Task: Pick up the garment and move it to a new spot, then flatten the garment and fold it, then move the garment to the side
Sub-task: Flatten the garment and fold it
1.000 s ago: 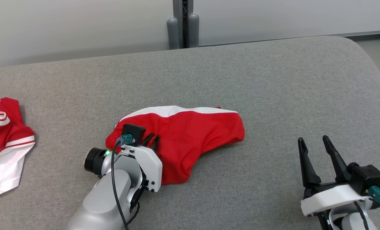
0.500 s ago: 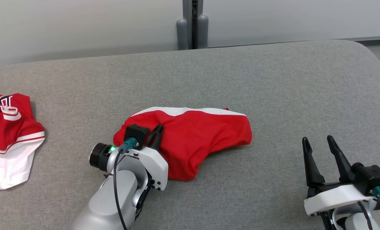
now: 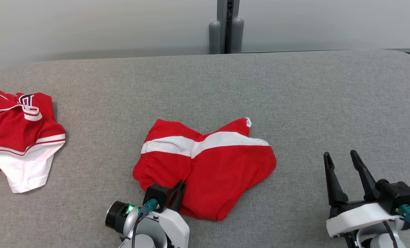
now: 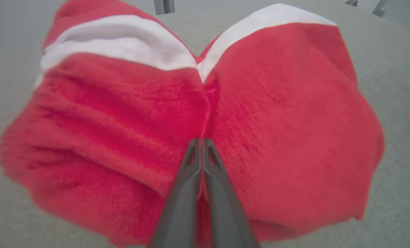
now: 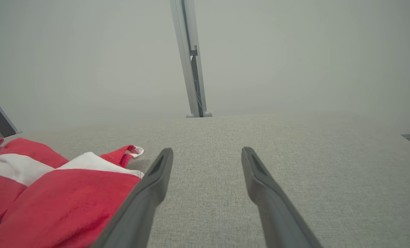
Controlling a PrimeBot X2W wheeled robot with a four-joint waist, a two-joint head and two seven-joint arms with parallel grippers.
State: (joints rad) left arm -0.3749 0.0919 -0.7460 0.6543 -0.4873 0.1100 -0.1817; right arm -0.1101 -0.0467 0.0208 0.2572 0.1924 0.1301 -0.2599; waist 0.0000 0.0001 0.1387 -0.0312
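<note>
From the head camera, we see the left gripper [image 3: 182, 184] clamped shut on the near edge of the red garment [image 3: 208, 168]; a second ago its fingers stood apart over the cloth. The garment has since changed shape: its white band now runs across the middle rather than along the far edge. We judge the garment still rests on the table and letting go of it comes next. Our view has swung too, so sideways shifts mean little. The right gripper [image 3: 339, 154] waits wide open, holding nothing, near right and well apart from the cloth. The grey table [image 3: 294, 96] offers room right and far; a second garment [image 3: 19, 134] crowds the left edge.

Along the left wrist, the left gripper [image 4: 202, 141] pinches a fold of the garment [image 4: 277, 120].

Along the right wrist, the right gripper [image 5: 207, 151] frames bare table [image 5: 294, 155], with the garment [image 5: 53, 199] to its left.
</note>
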